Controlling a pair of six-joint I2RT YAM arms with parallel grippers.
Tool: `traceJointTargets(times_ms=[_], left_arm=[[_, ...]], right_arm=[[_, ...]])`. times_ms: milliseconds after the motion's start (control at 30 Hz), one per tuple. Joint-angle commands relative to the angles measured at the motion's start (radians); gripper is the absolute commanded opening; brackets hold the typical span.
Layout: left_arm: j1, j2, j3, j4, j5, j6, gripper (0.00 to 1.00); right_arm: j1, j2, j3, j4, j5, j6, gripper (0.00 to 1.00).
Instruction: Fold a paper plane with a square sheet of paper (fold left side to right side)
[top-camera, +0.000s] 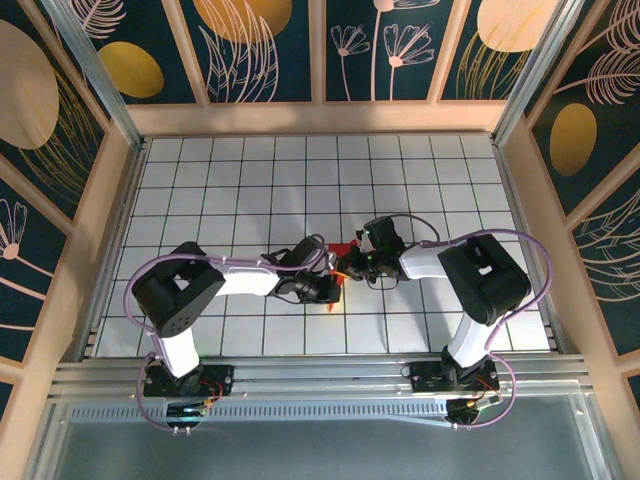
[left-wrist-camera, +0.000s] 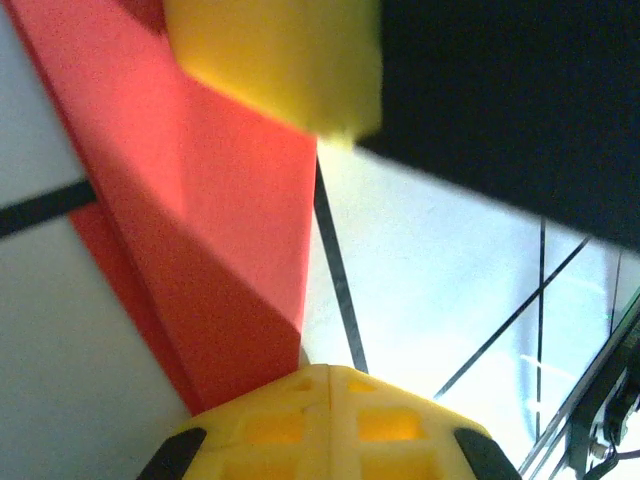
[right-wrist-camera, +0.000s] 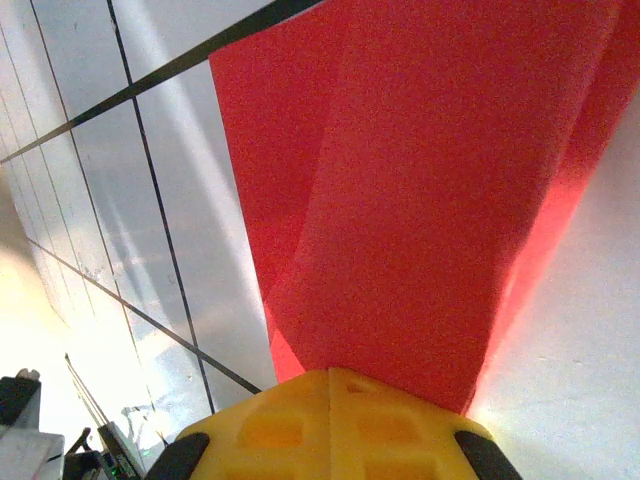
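Observation:
The square sheet of paper (top-camera: 344, 250) is bright red and lies folded in overlapping layers on the white grid table, between the two arms. In the left wrist view the paper (left-wrist-camera: 200, 230) runs as a slanted red band, and my left gripper (left-wrist-camera: 330, 372) is shut, its yellow tips together at the band's lower right corner. A yellow finger (left-wrist-camera: 275, 55) of the right arm sits on the far end of that band. My right gripper (right-wrist-camera: 330, 374) is shut too, tips meeting over the near edge of the layered paper (right-wrist-camera: 430, 190). From above, both grippers (top-camera: 333, 284) (top-camera: 355, 264) crowd the paper and hide most of it.
The white tiled table (top-camera: 250, 180) is boxed in by a wooden rim and patterned walls (top-camera: 270, 40). Metal rails (top-camera: 320, 385) carry the arm bases at the near edge. Purple cables loop beside each arm.

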Motion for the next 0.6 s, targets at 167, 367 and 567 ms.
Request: traceJointTargets(times_ms=[167,367,567], left_arm=[[-0.042,-0.048,-0.109,-0.152,0.048,-0.004,0.00],[-0.042,-0.115,-0.163,-0.106,0.065,-0.021,0.00],[-0.041,-0.229,-0.171,-0.042,0.055,-0.022,0.00]], right_arm=[[0.014,0.072,-0.018,-0.148,0.089,-0.023,0.00],[0.014,0.070,-0.008,-0.148,0.086,-0.035,0.00],[0.014,0.040,0.043,-0.151,0.078,-0.051,0.00]])
